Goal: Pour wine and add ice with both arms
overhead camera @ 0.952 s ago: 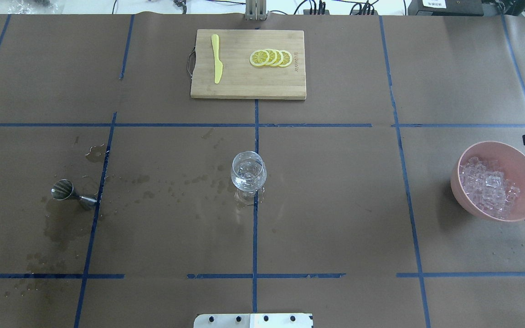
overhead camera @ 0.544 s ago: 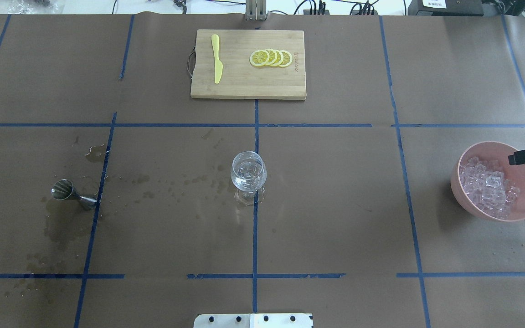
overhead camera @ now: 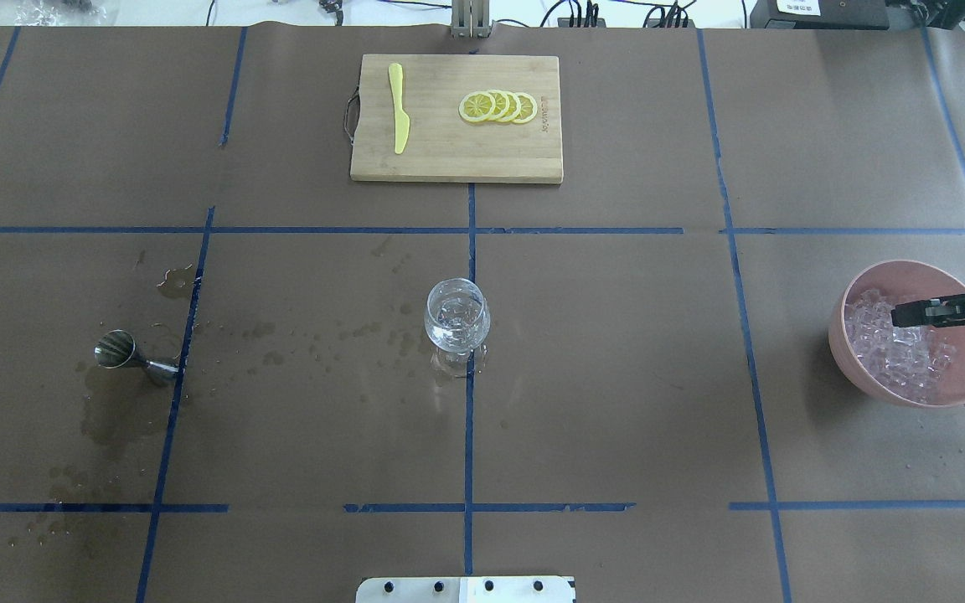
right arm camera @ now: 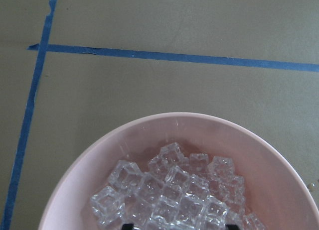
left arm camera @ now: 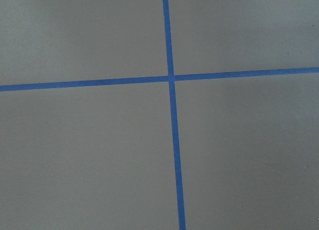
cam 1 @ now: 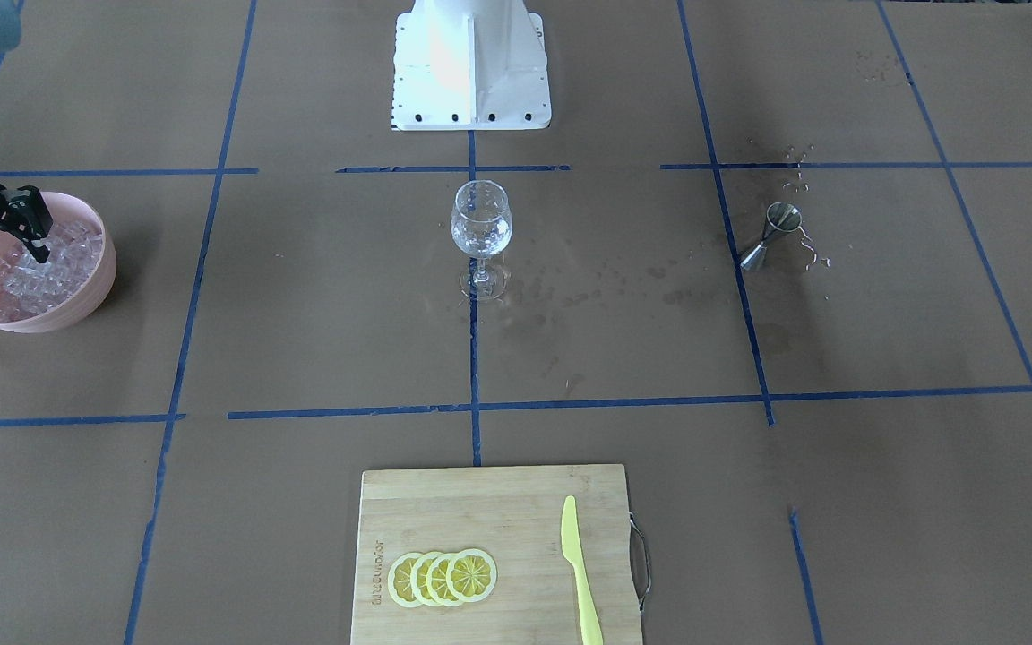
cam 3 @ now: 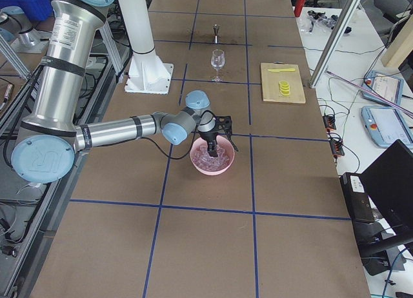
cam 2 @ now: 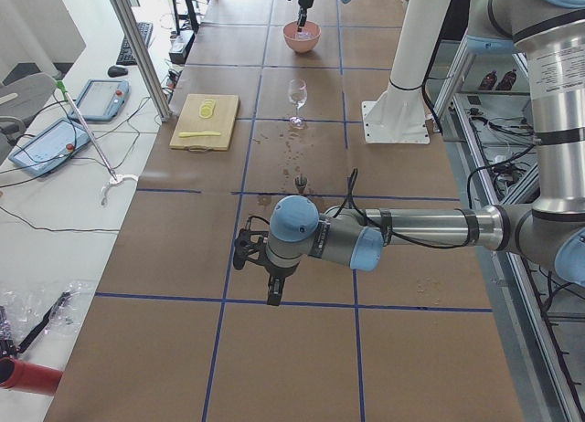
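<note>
Pink bowl [overhead camera: 838, 337] holds heaped ice [overhead camera: 893, 356], right claw [cam 1: 12, 253] spread apart over the cubes; stemmed glass [overhead camera: 456, 316] contents are unclear.

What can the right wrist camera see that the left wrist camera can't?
Only the right wrist camera shows the pink bowl with the heap of clear ice cubes inside, cut off by the bottom edge of the picture. Only the left wrist camera shows a full cross of blue tape; it has no objects in it at all. Both show the brown table cover with blue tape lines on it.
</note>
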Available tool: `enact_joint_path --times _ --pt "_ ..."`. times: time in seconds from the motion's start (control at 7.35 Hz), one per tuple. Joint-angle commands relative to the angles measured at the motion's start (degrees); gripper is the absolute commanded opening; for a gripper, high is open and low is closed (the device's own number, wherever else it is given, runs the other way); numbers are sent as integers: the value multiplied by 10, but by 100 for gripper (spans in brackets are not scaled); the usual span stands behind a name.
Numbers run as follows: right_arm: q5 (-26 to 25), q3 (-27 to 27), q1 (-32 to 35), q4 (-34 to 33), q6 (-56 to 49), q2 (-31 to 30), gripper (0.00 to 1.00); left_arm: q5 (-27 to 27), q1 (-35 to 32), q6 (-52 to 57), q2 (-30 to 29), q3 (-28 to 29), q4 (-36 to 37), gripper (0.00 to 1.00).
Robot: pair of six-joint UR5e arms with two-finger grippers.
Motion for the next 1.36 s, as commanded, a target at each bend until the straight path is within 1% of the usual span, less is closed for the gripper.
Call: enact_joint_path --times 0.0,0.14,0.41,0.54,0.82,0.95,1.09,1.22 --pt "-11 -5 -23 -3 2 0 64 0 1 0 0 1 0 100" --pt "-12 -7 -29 -3 2 0 63 0 1 0 0 1 0 100" --pt "-32 -14 -39 -7 1 0 62 0 1 0 0 1 0 100" --pt "-32 -18 -39 -7 1 0 56 0 1 1 0 1 0 100" --pt "-32 -20 -40 -7 1 0 29 0 1 1 0 1 0 100" --pt "-32 -20 -39 -7 1 0 4 0 1 1 0 1 0 100" --pt "-32 -17 -39 -7 -2 1 0 0 1 2 0 1 0 100" --pt "-29 -8 -37 -7 -3 1 0 0 0 2 0 1 0 100"
